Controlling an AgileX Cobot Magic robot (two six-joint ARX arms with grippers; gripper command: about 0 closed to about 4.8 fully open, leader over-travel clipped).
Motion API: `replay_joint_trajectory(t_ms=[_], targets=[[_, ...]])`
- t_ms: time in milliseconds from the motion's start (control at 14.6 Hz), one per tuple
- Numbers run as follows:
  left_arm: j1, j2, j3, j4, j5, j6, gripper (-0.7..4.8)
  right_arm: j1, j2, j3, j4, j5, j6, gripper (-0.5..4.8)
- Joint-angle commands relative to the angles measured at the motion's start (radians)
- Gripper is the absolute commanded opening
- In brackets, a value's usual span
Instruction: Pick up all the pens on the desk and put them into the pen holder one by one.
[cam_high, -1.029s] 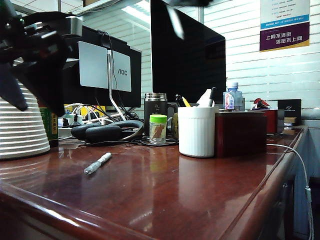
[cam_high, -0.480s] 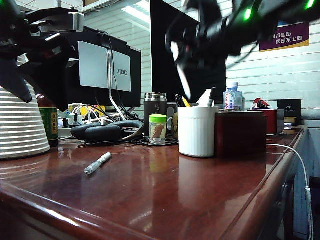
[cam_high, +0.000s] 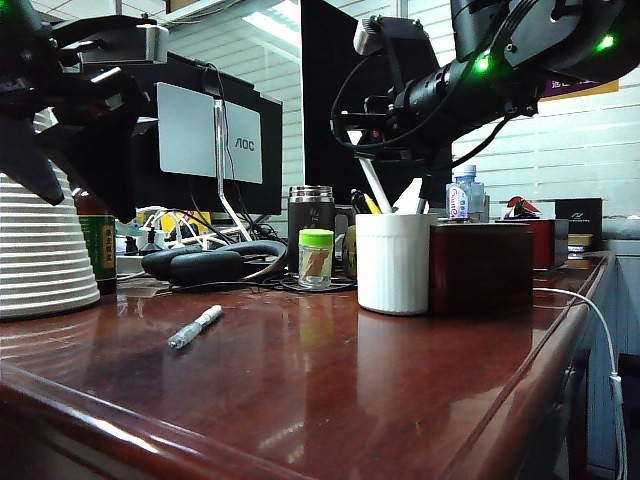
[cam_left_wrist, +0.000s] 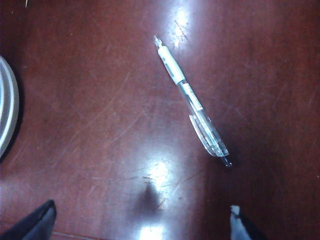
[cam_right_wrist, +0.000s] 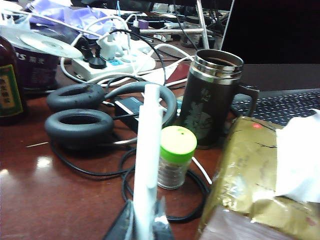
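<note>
My right gripper (cam_high: 368, 150) hangs above the white ribbed pen holder (cam_high: 393, 264), shut on the all-white pen (cam_high: 376, 187). This pen slants down, its lower end at the holder's rim. In the right wrist view the white pen (cam_right_wrist: 147, 150) stands out from the shut gripper (cam_right_wrist: 145, 226); the holder is out of that view. The clear pen with a white cap (cam_high: 196, 327) lies on the reddish-brown desk (cam_high: 330, 390) at front left. My left gripper (cam_high: 85, 200) hovers high at the left, open. Below the left gripper (cam_left_wrist: 140, 227) lies the clear pen (cam_left_wrist: 192, 100), between no fingers.
Left of the holder stand a steel tumbler (cam_right_wrist: 212, 100), a green-lidded jar (cam_right_wrist: 175, 157), black headphones (cam_right_wrist: 80, 122) with cables, and, behind the holder, a gold box (cam_right_wrist: 250, 175). A dark red box (cam_high: 482, 268) touches the holder's right side. A white ribbed stack (cam_high: 40, 255) sits far left. Monitors fill the back.
The right arm has swung down into view from above, bringing the white pen to the pen holder's rim. The left gripper and the clear pen have stayed where they were.
</note>
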Motion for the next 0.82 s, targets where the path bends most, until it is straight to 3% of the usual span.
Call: replay_joint_trajectory(t_ms=[69, 137, 275, 343, 618, 824], targets=[[0.000, -0.002, 0.007, 0.005, -0.004, 0.003, 4.79, 0.001, -0.005, 0.002, -0.023, 0.004, -0.005, -0.05], [0.000, -0.002, 0.007, 0.005, -0.004, 0.003, 4.79, 0.001, -0.005, 0.002, -0.043, 0.004, -0.005, -0.03], [0.000, -0.002, 0.007, 0.005, -0.004, 0.003, 4.79, 0.001, -0.005, 0.002, -0.064, 0.004, -0.004, 0.97], [0.000, -0.002, 0.007, 0.004, -0.003, 0.003, 4.79, 0.001, -0.005, 0.002, -0.064, 0.004, -0.004, 1.22], [0.000, -0.002, 0.007, 0.001, -0.004, 0.003, 4.79, 0.001, -0.008, 0.003, -0.064, 0.003, -0.004, 1.48], [0.000, -0.001, 0.007, 0.154, 0.040, -0.003, 4.79, 0.006, -0.198, 0.003, -0.104, 0.003, -0.001, 1.49]])
